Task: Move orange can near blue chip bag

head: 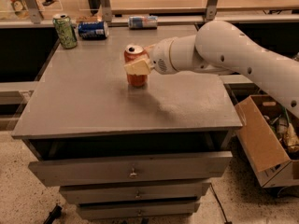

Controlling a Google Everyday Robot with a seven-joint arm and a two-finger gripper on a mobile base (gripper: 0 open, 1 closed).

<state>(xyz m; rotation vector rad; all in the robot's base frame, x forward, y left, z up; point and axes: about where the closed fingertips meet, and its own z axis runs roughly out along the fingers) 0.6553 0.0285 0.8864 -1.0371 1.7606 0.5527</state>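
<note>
Caught mid-task: the orange can (136,80) is seen upright near the middle of the grey table (84,106). It is being let go at mid-height by the gripper (137,65), which is opening around it from 3 o'clock. The releasing step is judged to be in hand. A green can (64,31) and a blue object (93,30) are set toward 11 o'clock, and a second bluish object (143,22) at 12 o'clock. Neither is a blue chip bag. A steady withdrawal from the can is called for next.

White arm (233,48) stretched low and level, pincer (141,62) at its tip opening around orange can (136,79).
</note>
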